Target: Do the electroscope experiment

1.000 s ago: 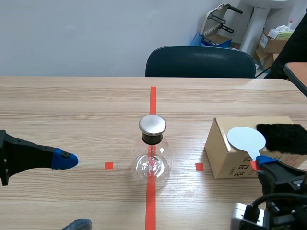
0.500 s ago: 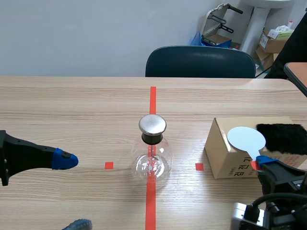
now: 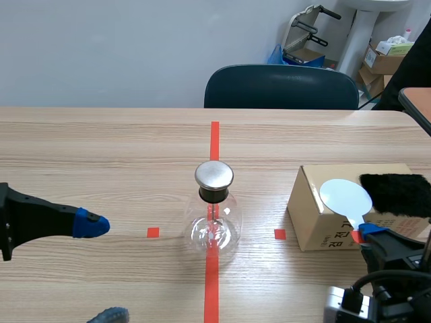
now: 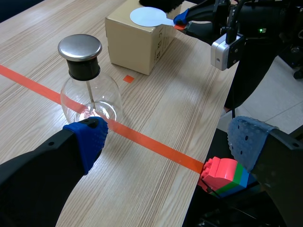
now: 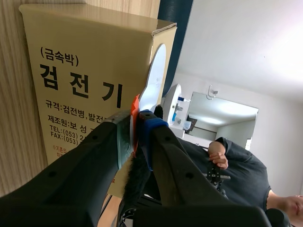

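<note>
Swinging the white disc (image 3: 345,196), pinched in the right end effector (image 5: 136,130), too low could topple the electroscope (image 3: 214,215) near the wide-open, empty left end effector (image 4: 168,142).

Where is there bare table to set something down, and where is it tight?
The table is bare from the flask to its far edge, and between the flask and the open left end effector. Crowded at the box, with black fur and the disc paddle held by the right end effector.
</note>
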`<action>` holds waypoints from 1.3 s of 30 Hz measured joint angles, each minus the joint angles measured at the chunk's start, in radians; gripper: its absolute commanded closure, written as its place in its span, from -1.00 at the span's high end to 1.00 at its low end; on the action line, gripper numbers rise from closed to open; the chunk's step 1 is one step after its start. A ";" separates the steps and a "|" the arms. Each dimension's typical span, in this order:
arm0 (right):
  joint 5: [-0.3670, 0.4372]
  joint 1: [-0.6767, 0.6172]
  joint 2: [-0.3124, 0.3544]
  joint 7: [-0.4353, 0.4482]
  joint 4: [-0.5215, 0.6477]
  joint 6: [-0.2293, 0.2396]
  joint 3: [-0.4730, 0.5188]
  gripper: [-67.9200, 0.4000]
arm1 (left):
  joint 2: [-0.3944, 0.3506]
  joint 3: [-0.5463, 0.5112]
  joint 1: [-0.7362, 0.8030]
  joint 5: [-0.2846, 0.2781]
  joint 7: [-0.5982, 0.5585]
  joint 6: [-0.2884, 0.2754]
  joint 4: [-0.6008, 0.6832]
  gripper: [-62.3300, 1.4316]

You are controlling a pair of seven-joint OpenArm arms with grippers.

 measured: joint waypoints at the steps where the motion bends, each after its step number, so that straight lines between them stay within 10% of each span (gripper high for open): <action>1: 0.000 0.000 0.000 0.000 0.000 0.000 0.000 -0.96 | 0.000 0.000 0.000 0.000 0.000 0.000 0.000 0.75; 25: 0.000 0.000 0.000 -0.004 0.000 -0.001 0.000 -0.95 | 0.002 0.000 0.000 0.000 -0.001 0.007 0.000 0.75; 36: 0.000 0.001 0.000 -0.004 0.002 -0.105 0.000 -0.95 | 0.002 0.000 0.000 0.000 -0.009 0.011 0.000 0.72; 39: 0.004 0.003 0.000 -0.004 0.019 -0.107 0.000 -0.94 | 0.002 0.000 0.000 0.000 -0.035 0.011 0.000 0.45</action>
